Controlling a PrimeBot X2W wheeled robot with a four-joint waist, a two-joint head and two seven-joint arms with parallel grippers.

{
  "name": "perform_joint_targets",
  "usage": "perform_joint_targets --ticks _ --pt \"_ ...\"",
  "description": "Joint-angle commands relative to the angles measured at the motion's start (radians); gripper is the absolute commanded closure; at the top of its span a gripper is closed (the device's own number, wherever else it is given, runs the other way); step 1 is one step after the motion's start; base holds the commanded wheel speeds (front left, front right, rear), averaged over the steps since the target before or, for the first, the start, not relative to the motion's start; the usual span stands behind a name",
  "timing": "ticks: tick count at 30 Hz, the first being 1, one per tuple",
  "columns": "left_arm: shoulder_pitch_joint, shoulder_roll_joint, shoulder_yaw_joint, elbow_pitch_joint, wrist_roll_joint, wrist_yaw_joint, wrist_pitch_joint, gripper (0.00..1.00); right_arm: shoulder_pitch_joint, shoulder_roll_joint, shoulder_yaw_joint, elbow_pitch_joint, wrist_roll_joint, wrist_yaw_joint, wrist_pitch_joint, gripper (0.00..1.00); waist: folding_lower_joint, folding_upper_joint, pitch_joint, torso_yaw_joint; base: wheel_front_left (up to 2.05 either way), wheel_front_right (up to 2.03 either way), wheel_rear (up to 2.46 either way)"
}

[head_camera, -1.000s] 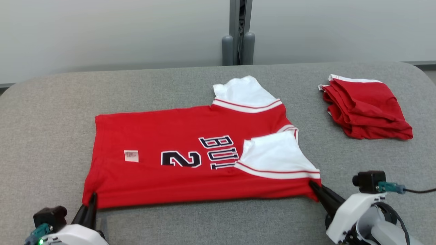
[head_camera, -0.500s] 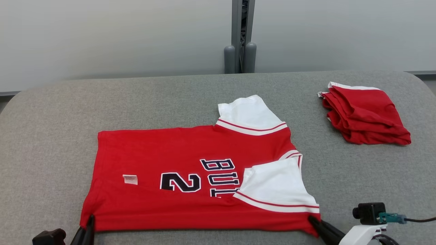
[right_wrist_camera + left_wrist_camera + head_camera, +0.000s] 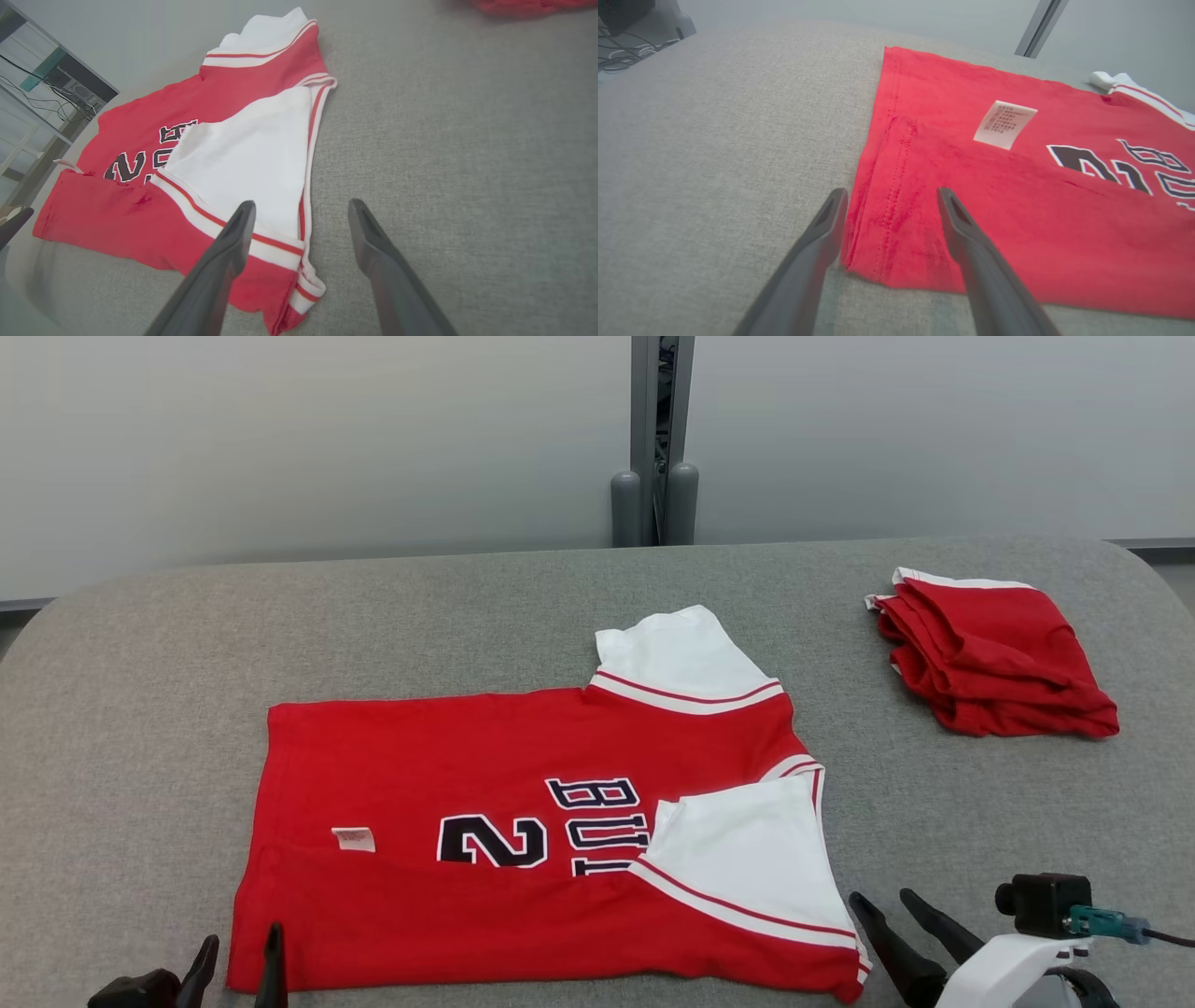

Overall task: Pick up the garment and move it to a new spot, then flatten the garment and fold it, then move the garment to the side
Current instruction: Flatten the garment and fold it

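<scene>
Across the grey counter [image 3: 467,616], the garment [image 3: 420,775] lies flat at the near centre. It is a red jersey, hem to the left and shoulders to the right. Its near white sleeve [image 3: 747,859] is turned in over the chest lettering, and the far sleeve [image 3: 677,649] projects toward the far edge. A folded red item [image 3: 999,653] rests at the far right, well apart.

Step in hand, as judged: flattening appears complete and folding is at its start, with only the near side and its sleeve turned in.

The next move calls for a grip on both near corners at once. The near edge is then carried toward the far edge at equal height, so the cloth does not skew.

- Left tool [image 3: 241,938]: low at the near left, fingers spread wide and holding nothing. In the left wrist view it [image 3: 892,191] straddles the near hem corner, one finger over bare counter and one over red cloth.
- Right tool [image 3: 880,896]: low at the near right, also wide and empty, just beside the near shoulder corner. In the right wrist view it [image 3: 302,203] has one finger over the striped sleeve band and one over the counter.

Contact with the cloth cannot be confirmed for either tool.

A small care label [image 3: 354,839] lies on the body near the hem.
</scene>
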Motion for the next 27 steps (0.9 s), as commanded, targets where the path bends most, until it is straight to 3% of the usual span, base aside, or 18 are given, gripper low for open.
perform_joint_targets --ticks 1,13,27 --pt "0.011 -0.001 0.015 -0.029 0.010 0.010 0.000 0.00 0.013 0.001 -0.031 -0.024 -0.025 0.000 -0.007 0.00 0.0000 0.0000 -0.003 0.001 0.00 0.00 0.00" --pt "0.062 -0.055 0.087 -0.361 0.145 0.036 0.000 0.00 0.017 0.071 -0.133 -0.157 -0.180 0.000 -0.146 0.00 0.0000 0.0000 -0.016 0.020 0.00 0.00 0.00" --pt "0.123 -0.093 0.107 -0.531 0.298 0.078 0.000 0.00 0.033 0.125 -0.231 -0.169 -0.398 0.000 -0.252 0.00 0.0000 0.0000 -0.032 0.057 0.00 0.00 0.00"
